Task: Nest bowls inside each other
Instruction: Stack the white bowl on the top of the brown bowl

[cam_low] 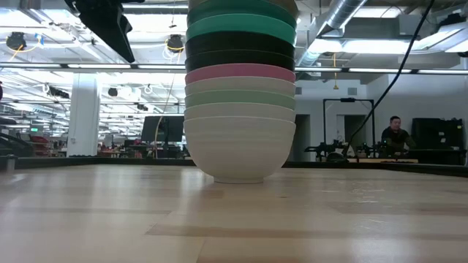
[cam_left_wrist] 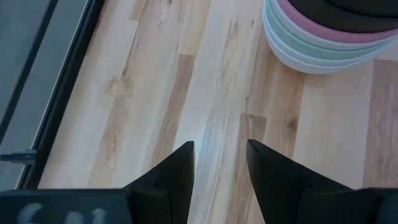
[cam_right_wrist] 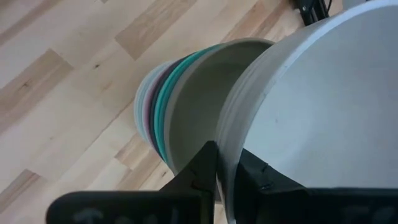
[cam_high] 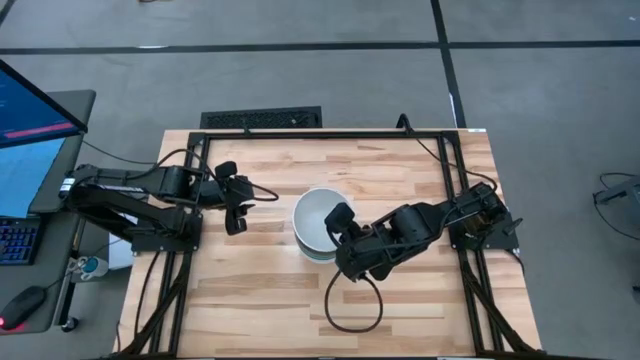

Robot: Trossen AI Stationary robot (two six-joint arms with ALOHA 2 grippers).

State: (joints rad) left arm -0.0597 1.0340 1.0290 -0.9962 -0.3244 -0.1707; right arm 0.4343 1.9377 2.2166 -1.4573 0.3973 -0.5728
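**Rim pinch on top bowl over the stack**

Right claw (cam_right_wrist: pixel 216 163) closed on the rim of a white bowl (cam_right_wrist: pixel 323 118), one finger inside the wall, one outside; bowl held tilted over the stack of bowls (cam_low: pixel 240 95). In the high view, the claw at centre frame, on the right edge of the white bowl.

Stack standing mid-counter (cam_high: pixel 400 180), centre of the low view: white at the base, then pale green, pink, black and teal bands upward, top running out of frame. Already tall, so judged top-heavy and easy to nudge sideways.

Handling, judged: bowls smooth and rigid, likely light singly, slippery at a thin rim. Rim pinch the only available hold with walls this round; grip probably marginal if the bowl swings. Lowering level and centred advisable so it seats without jamming.

Left claw (cam_left_wrist: pixel 220 160) parted slightly, holding nothing, hovering over bare wood left of the stack, well apart.
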